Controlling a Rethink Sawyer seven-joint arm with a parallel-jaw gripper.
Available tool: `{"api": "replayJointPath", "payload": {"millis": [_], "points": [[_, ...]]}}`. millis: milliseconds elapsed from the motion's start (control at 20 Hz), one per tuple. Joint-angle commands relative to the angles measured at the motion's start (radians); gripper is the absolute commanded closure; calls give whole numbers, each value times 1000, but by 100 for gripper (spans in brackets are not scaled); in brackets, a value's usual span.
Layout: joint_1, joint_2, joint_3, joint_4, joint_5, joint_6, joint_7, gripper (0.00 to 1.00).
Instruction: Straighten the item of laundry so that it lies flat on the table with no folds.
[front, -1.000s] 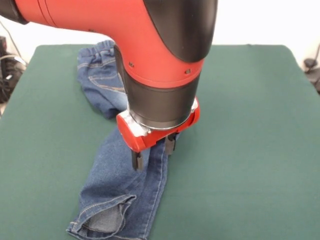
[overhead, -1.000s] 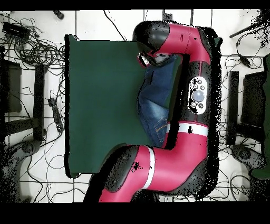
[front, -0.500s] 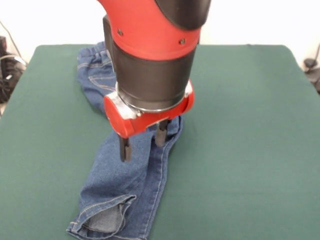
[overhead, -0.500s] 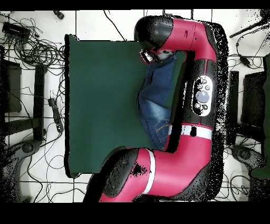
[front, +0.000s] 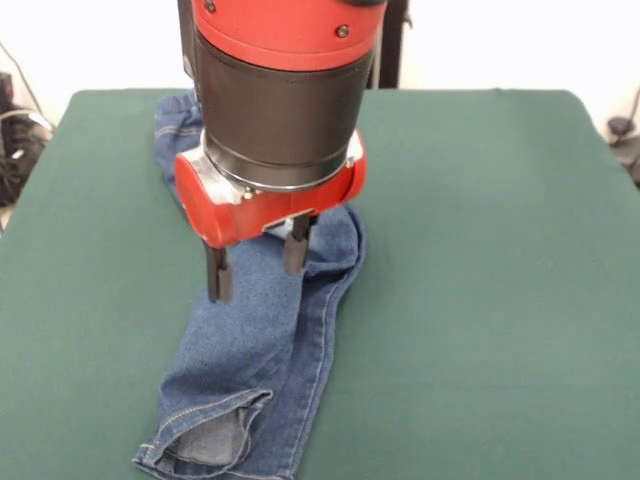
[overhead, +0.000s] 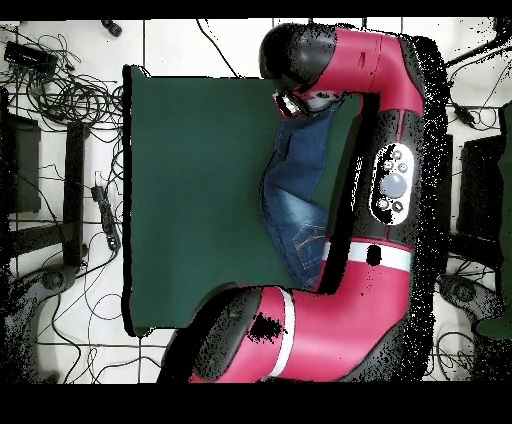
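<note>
Now gripper (front: 253, 270) shifted left, open over jeans (front: 255, 350).

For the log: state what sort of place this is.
Probably a robotics lab: a red robot arm works over a green-clothed table, loose cables litter the tiled floor, and a small pair of jeans is the test piece.

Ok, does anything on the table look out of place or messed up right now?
Only the jeans stand out: they lie doubled over rather than flat, with a fold bulging beside the open tool, and the near cuff is turned up, showing its inside. The table itself looks undamaged, with nothing spilled.
</note>
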Motion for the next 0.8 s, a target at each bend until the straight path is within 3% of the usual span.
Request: {"api": "replayJointPath", "payload": {"millis": [50,800], "points": [[31,-24,3,255,-19,-27,-30,0],[-48,-161,29,635,-5,-399,1,0]]}}
